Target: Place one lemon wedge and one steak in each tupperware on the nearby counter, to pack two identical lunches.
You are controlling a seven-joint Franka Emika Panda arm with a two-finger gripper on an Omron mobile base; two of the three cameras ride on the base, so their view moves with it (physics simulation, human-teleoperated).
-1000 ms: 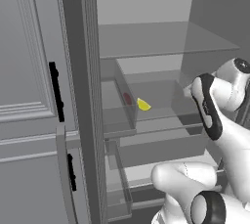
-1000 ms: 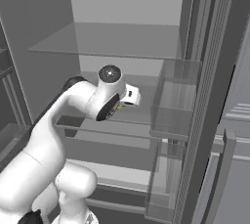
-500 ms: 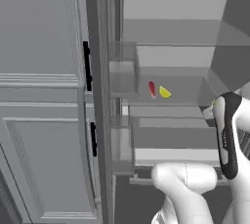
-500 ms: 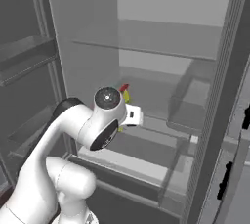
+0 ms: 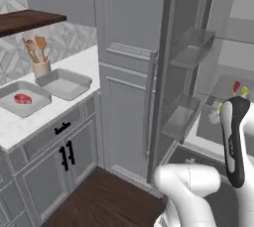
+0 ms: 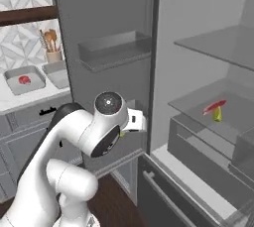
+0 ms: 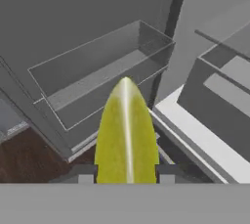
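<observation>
A yellow-green lemon wedge (image 7: 126,130) stands upright between my gripper's (image 7: 126,175) fingertips (image 7: 86,174), and the gripper is shut on it. It hangs in front of the open fridge's door bins. On the white counter (image 5: 82,63) at the left lie two grey tupperware: one (image 5: 10,103) (image 6: 15,85) holds a red-pink steak (image 5: 22,98) (image 6: 23,79), the other (image 5: 64,83) (image 6: 59,76) has nothing in it. A second steak (image 6: 214,105) (image 5: 236,87) and another lemon wedge (image 6: 217,115) (image 5: 244,91) lie on a glass fridge shelf.
A tan cup of wooden utensils (image 5: 40,67) (image 6: 52,55) stands behind the tupperware under a dark wooden shelf (image 5: 27,20). The open fridge door with its clear bins (image 5: 191,47) (image 7: 97,71) stands between the counter and the fridge interior. Grey cabinets with black handles (image 5: 64,154) sit below the counter.
The whole picture has swung from the fridge interior toward the counter, so the base has turned. The lemon wedge stays in the gripper.
</observation>
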